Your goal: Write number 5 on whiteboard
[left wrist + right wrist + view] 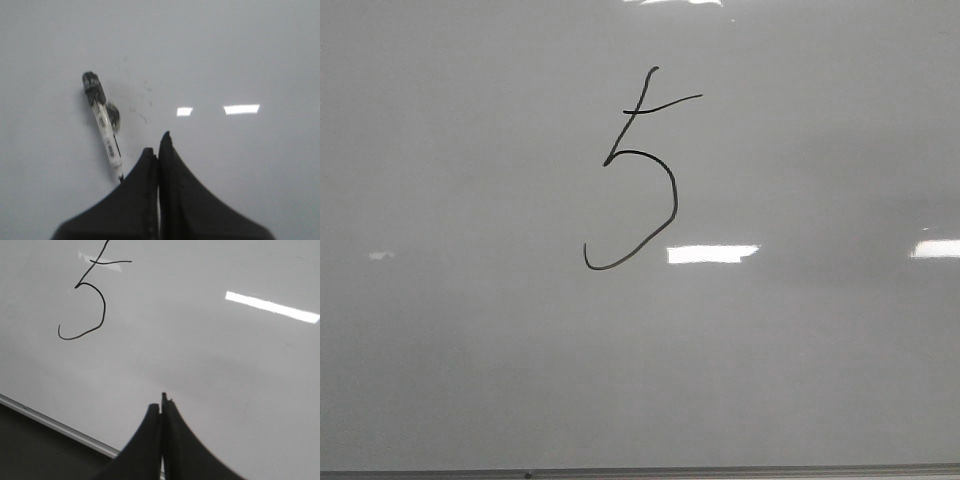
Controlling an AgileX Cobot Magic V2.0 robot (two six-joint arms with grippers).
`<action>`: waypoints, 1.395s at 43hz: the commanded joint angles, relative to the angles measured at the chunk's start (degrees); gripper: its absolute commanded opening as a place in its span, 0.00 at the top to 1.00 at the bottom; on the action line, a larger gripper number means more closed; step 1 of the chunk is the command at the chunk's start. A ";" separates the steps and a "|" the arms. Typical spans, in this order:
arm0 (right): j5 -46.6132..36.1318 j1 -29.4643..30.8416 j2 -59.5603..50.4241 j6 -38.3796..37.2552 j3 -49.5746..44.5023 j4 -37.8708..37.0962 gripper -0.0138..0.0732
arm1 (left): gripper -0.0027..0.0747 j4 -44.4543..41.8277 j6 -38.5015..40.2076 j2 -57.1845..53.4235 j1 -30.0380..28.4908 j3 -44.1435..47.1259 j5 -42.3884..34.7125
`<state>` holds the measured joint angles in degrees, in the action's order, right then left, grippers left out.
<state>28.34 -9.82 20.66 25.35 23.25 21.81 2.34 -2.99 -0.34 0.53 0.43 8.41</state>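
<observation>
Glossy whiteboard (pixel 440 380) fills the view, the number 5 (pixel 638 170) finished at its upper middle — both pincers pressed closed and empty, right gripper (pixel 163 405) nearer it, left gripper (pixel 158 145) beside a marker (pixel 103 122).

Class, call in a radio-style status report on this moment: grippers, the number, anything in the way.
Left gripper shut, empty; marker beside it. Right gripper shut, empty. Number 5 drawn on whiteboard. Nothing covering it.

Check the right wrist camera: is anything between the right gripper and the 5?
Nothing. In the right wrist view, only bare whiteboard lies between the right gripper and the 5.
</observation>
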 commanded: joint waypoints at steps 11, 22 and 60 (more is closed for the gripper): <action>-3.79 0.27 0.13 0.04 1.59 1.18 0.92 | 0.99 0.83 0.80 -0.79 0.16 0.17 -7.19; -3.79 0.27 0.13 0.04 1.59 1.18 0.92 | 0.99 0.83 0.80 -0.79 0.16 0.17 -7.19; -23.41 3.99 -7.72 -16.25 -10.00 -11.88 0.92 | 0.99 0.83 0.80 -0.79 0.16 0.17 -7.10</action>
<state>12.72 -7.97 14.82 13.95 14.36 13.27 2.65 -2.76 -0.34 0.53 0.43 5.82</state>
